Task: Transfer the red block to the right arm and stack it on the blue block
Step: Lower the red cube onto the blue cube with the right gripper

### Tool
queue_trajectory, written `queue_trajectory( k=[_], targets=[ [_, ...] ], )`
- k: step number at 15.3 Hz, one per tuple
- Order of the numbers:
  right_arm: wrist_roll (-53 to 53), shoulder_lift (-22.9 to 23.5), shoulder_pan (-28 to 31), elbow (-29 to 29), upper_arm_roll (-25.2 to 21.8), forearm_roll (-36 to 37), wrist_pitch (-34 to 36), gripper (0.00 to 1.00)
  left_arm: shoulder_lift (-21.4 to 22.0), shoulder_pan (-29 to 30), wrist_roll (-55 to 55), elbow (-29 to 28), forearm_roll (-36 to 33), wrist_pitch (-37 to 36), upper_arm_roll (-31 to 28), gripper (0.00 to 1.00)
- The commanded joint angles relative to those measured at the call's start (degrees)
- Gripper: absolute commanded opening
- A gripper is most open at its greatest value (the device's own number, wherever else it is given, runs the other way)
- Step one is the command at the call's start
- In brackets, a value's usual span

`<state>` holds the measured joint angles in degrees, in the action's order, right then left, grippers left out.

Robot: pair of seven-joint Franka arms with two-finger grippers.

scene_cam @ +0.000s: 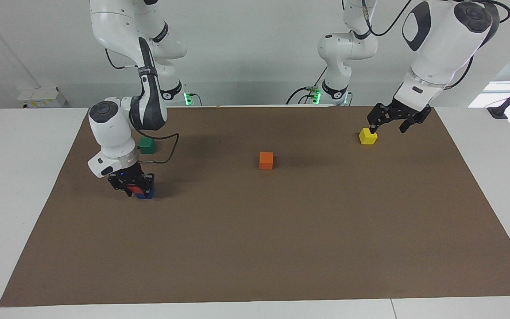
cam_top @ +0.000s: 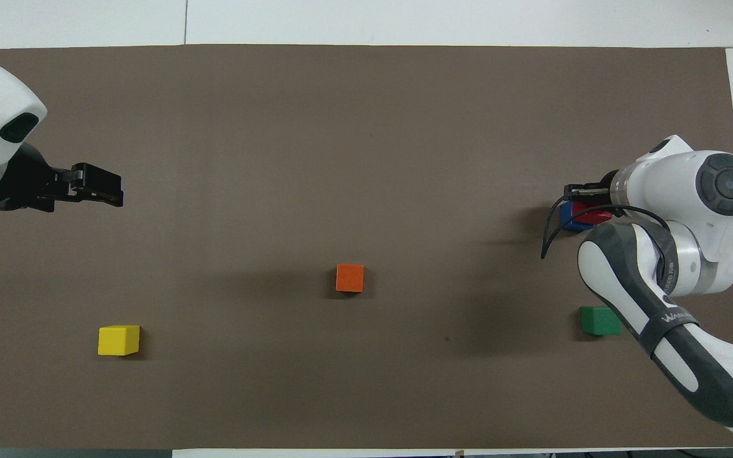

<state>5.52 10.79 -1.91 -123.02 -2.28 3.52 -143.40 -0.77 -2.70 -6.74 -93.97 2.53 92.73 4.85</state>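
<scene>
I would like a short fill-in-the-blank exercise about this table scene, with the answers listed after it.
1. The right gripper is shut on the ____ block, directly above the blue block.
2. The left gripper is open, up in the air near the ____ block.
3. The green block lies ____ to the robots than the blue block.
4. The block near the middle of the brown mat is ____.

Answers: red; yellow; nearer; orange

Only one lettering visible: pale letters on the dark grey band of the white right robot arm point(cam_top: 675, 318), near the worktop corner at that arm's end. Too small to read with certainty. No other text readable anywhere.
</scene>
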Motion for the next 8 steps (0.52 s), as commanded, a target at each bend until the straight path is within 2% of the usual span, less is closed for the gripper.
queue_trajectory(
  k=[1,2,7,8],
  targets=[
    [0.9,-0.2,0.3,-1.3,0.3,1.5,-1.1,0.25,0.4,-0.1,-0.5,-0.3,0.5,0.2,-0.5,1.0],
    [1.1,-0.2,0.3,-1.3,0.4,1.5,-1.1,0.39,0.4,-0.2,-0.5,-0.3,0.5,0.2,-0.5,1.0],
    [1.0,-0.3,0.3,-1.3,0.3,1.5,-0.7,0.96,0.4,-0.1,-0.5,-0.3,0.5,0.2,-0.5,1.0],
    [1.0,-0.3,0.2,-1.3,0.4,1.5,-0.7,1.0,0.4,-0.1,-0.5,-0.3,0.5,0.2,-0.5,1.0]
  ],
)
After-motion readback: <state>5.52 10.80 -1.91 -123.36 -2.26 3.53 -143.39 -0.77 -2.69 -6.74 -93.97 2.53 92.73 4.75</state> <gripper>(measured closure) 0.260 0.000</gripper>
